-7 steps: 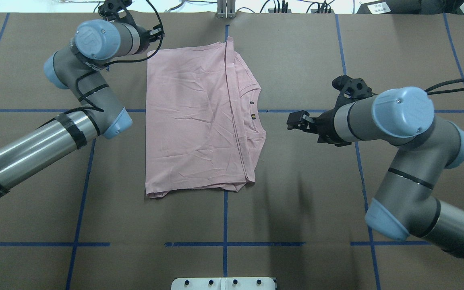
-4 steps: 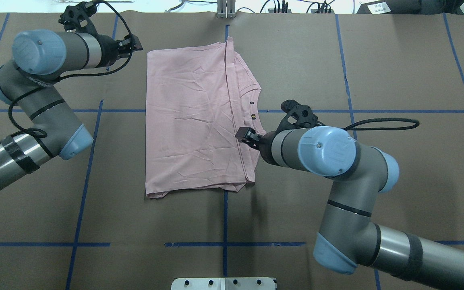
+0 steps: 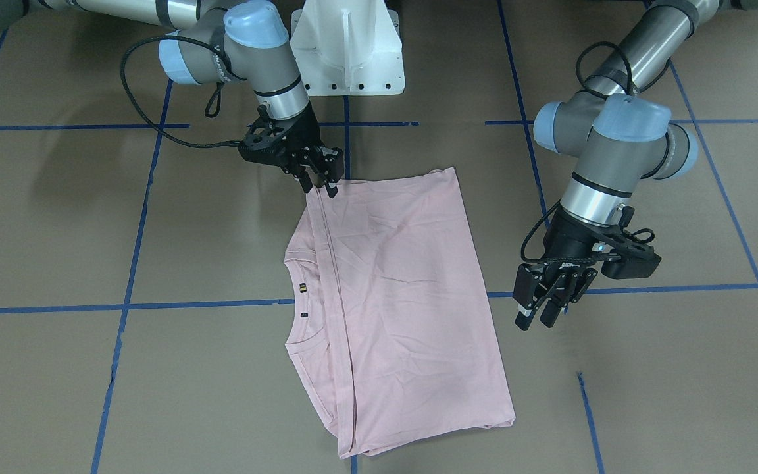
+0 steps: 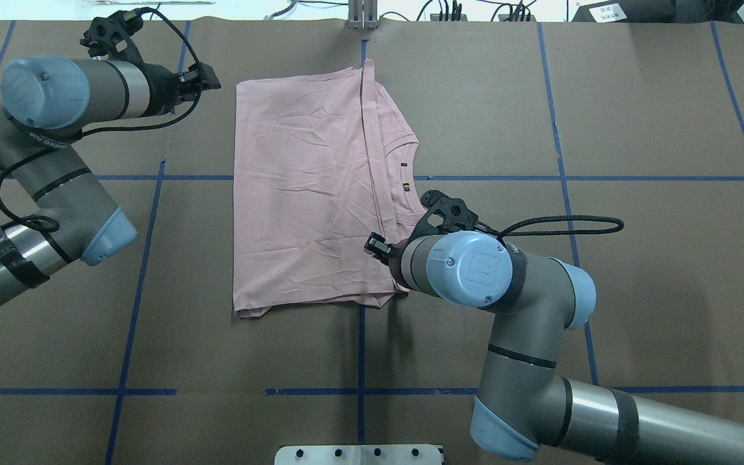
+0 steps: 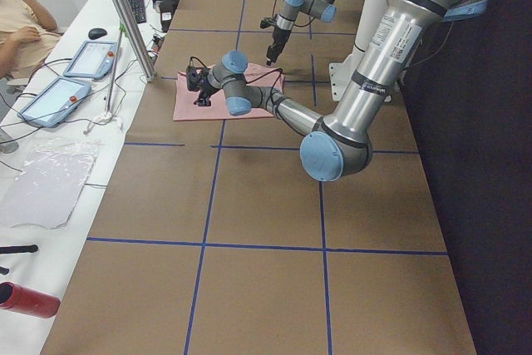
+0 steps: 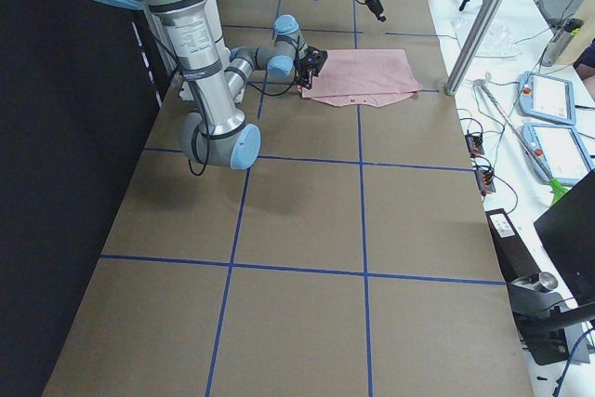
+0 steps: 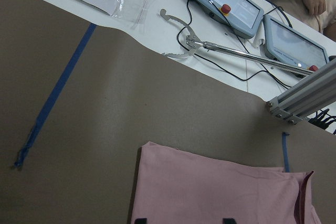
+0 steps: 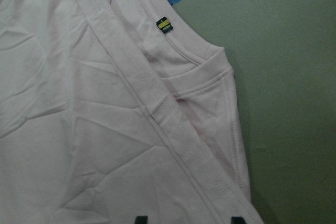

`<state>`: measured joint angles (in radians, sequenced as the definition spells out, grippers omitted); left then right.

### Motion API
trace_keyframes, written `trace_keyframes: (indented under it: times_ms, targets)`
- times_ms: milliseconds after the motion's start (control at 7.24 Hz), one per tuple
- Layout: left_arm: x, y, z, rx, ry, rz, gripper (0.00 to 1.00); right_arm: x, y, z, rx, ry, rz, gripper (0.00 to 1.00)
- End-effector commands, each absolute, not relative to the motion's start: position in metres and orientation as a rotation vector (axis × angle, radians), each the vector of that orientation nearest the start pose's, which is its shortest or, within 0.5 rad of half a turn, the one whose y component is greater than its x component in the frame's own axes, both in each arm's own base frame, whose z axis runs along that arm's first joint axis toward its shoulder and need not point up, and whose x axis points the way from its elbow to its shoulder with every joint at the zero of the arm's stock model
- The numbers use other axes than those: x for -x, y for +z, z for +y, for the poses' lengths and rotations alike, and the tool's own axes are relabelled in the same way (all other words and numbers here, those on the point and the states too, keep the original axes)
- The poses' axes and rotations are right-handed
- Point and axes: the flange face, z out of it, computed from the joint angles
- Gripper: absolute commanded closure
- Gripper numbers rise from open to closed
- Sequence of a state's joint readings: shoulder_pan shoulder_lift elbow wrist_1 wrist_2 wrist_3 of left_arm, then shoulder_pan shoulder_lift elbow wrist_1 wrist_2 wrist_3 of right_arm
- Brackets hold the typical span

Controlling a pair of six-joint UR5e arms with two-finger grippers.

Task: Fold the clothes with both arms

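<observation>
The pale pink T-shirt (image 4: 301, 194) lies flat in the middle of the worktop (image 4: 540, 97), plain back up. It is already folded into a rough rectangle. Seen from overhead, its collar (image 4: 414, 174) peeks out at the 3 o'clock side. A stitched hem band (image 4: 371, 187) runs across the cloth just inside the collar, so the lower part has been brought over toward the neck. No sleeve sticks out past the outline.

The right tool (image 3: 322, 183) hangs over the shirt's 5 o'clock corner, just beside the collar-side edge. Its jaws are spread and hold nothing. The right wrist view shows both fingertips apart, with the layered edge lying between them. The left tool (image 3: 534, 319) is off the cloth near the 11 o'clock corner, over bare worktop. It is likewise spread and empty, and the shirt's far edge shows in its wrist view.

By my judgement the early folds are done and at least one more remains, probably a fold across the rectangle to halve it. For that, each tool has yet to close on cloth. The left one also has to reach an edge first.
</observation>
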<state>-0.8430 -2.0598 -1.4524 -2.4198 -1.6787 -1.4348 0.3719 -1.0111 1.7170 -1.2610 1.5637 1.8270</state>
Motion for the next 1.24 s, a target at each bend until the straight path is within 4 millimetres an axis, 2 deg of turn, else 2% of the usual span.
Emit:
trace_keyframes:
  times_ms: [0,138,552,1104]
  targets:
    - [-0.371,0.336,-0.598,-0.485,-0.564,1.144,0.42,0.589,0.238,-0.37,-0.055,0.577,-0.971,0.39]
    - [-0.371,0.336,-0.597,-0.485,-0.563,1.144,0.42,0.598,0.252,-0.373,-0.051,0.576,-0.94,0.39]
    - [-0.372,0.337,-0.598,-0.483,-0.564,1.14,0.42,0.599,0.257,-0.37,-0.014,0.559,-0.933,0.39]
    - [-0.372,0.336,-0.598,-0.483,-0.563,1.143,0.42,0.597,0.253,-0.369,-0.011,0.56,-0.913,0.39]
